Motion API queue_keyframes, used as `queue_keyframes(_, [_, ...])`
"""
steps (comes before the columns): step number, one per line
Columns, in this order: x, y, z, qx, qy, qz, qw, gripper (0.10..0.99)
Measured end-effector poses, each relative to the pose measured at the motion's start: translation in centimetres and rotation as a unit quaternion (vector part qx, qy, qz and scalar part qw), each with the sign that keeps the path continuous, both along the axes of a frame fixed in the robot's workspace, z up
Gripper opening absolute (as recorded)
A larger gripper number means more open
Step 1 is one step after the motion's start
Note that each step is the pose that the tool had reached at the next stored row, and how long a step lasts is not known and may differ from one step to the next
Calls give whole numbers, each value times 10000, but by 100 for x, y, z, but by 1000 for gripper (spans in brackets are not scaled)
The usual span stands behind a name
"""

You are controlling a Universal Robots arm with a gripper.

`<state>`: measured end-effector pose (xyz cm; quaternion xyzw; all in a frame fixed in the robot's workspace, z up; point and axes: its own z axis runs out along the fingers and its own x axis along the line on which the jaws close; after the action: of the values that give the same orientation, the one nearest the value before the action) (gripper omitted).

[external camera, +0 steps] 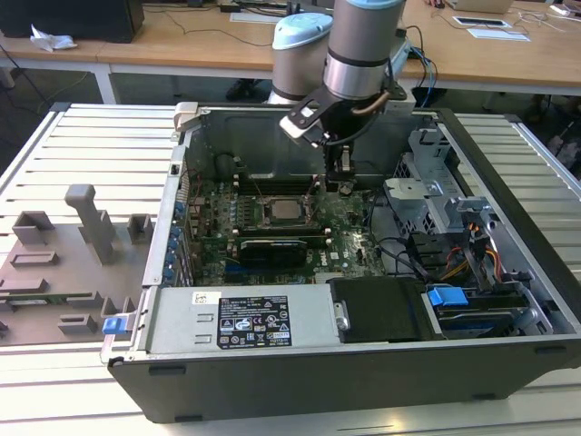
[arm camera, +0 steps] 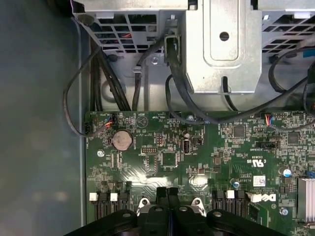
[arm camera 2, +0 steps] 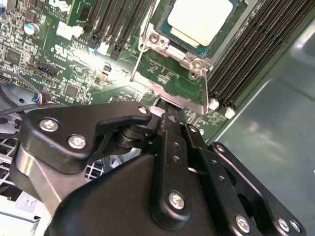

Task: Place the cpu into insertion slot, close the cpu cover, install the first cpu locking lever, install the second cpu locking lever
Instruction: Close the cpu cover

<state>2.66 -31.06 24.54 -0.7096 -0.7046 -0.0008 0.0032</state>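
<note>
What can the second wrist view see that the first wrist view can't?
The second wrist view looks at the silver cpu, next to the raised metal cpu cover, with long black memory slots beside it. The first wrist view looks at a round coin battery, a grey metal cage and black cables. Both wrist views share the green motherboard and the black hand, close over the board.

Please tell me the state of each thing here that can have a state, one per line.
Dull silver square cpu: seated flat in place.
Thin silver metal cpu cover: open, standing up beside the cpu.
Black gripper: shut, holding nothing.
Dark grey computer case: side open.
</note>
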Motion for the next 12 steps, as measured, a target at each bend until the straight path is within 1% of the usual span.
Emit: queue_keyframes(12, [-130,0,-24,0,0,0,10000,106])
